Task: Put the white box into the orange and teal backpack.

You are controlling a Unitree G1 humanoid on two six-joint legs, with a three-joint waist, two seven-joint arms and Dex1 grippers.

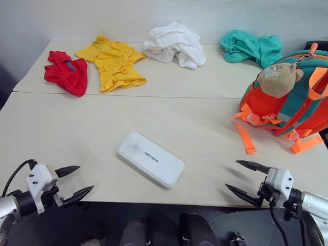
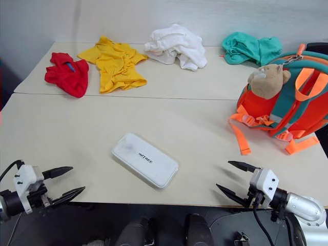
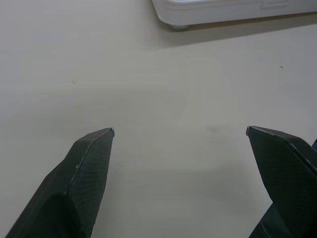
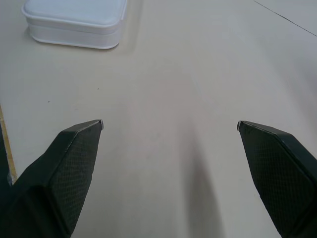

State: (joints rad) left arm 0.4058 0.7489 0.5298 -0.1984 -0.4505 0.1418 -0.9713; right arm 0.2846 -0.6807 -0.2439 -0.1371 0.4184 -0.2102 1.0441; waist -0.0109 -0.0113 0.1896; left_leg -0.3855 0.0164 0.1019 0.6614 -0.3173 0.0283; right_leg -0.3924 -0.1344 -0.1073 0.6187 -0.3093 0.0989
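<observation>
The white box [image 1: 150, 159] lies flat on the beige table [image 1: 77, 128] near its front edge, dark lettering on its lid. The orange and teal backpack [image 1: 289, 100] stands at the right side of the table, with a tan plush bear head on it and orange straps trailing toward the front. My left gripper [image 1: 86, 179] hangs open over the front left edge, well left of the box. My right gripper [image 1: 231, 176] is open at the front right, between box and backpack. An edge of the box [image 3: 233, 12] shows beyond the left fingertips, and a corner of the box [image 4: 77, 22] beyond the right ones.
Along the back of the table lie a red garment [image 1: 65, 73], a yellow garment [image 1: 113, 61], a white cloth garment [image 1: 174, 45] and a teal cloth garment [image 1: 248, 47]. A seam [image 1: 154, 96] runs across the table between the clothes and the box.
</observation>
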